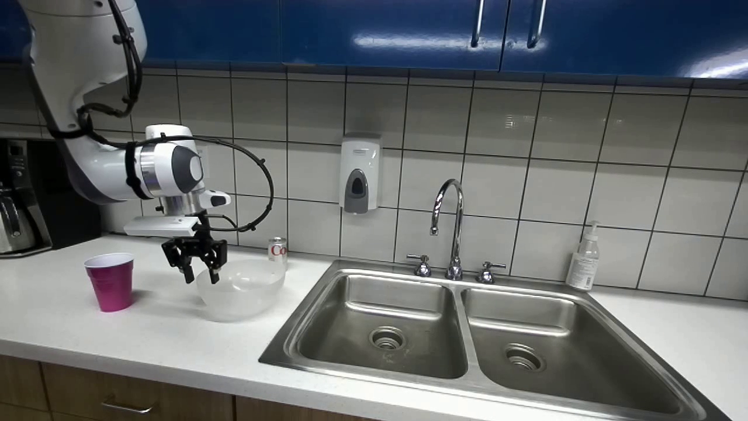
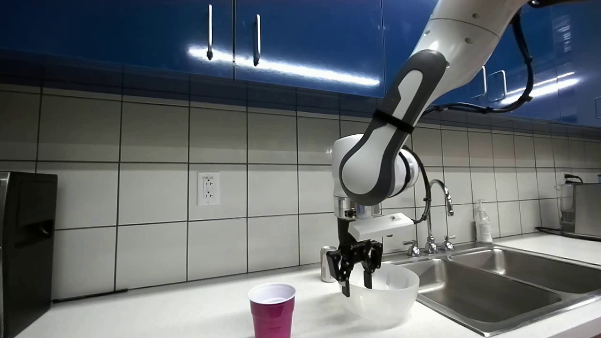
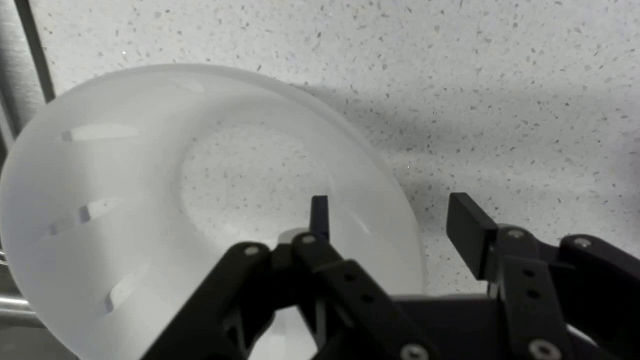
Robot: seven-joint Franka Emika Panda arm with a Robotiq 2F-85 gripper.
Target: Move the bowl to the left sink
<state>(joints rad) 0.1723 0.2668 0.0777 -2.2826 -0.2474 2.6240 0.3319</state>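
The translucent whitish bowl (image 1: 241, 299) stands upright on the counter beside the sink; it also shows in an exterior view (image 2: 385, 305) and the wrist view (image 3: 200, 150). My gripper (image 1: 201, 276) is open and empty at the bowl's rim, on the side toward the pink cup. In the wrist view the gripper (image 3: 390, 220) has one finger over the bowl's inside and one outside, with the rim between them, apart from both. The left sink (image 1: 345, 345) is the steel basin nearest the bowl, with a round drain; it also shows in an exterior view (image 2: 483, 291).
A pink cup (image 1: 111, 286) stands on the counter on the gripper's side of the bowl. A soda can (image 1: 277, 251) stands right behind the bowl. A faucet (image 1: 456, 228) rises behind the sink. The other steel basin (image 1: 572, 374) lies farther right. A coffee maker (image 1: 47, 199) stands far left.
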